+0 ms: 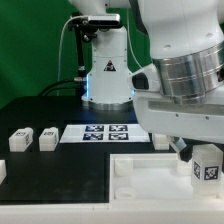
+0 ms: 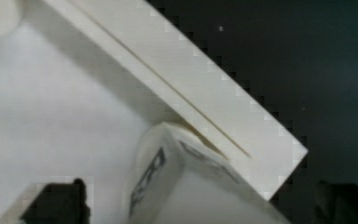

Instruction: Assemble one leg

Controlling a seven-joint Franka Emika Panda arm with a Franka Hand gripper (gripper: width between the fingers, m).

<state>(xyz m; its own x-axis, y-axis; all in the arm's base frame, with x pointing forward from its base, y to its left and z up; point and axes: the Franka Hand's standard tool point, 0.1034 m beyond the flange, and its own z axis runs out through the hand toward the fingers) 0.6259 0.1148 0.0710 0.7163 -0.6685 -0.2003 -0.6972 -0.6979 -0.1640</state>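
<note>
The pincer (image 1: pixel 200 155) is open, and one leg (image 1: pixel 207 163) stands in the white tray (image 1: pixel 140 172); two more legs (image 1: pixel 21 139) (image 1: pixel 48 137) lie far left on the bench (image 1: pixel 50 190).

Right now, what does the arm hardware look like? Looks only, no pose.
The arm is glossy white, with rounded shells and a ribbed silver-grey metal ring at the wrist. Its base is a white column bearing a triangular warning sticker, with a black cable looping beside it. In the wrist view the fingers look dark, almost black.
</note>
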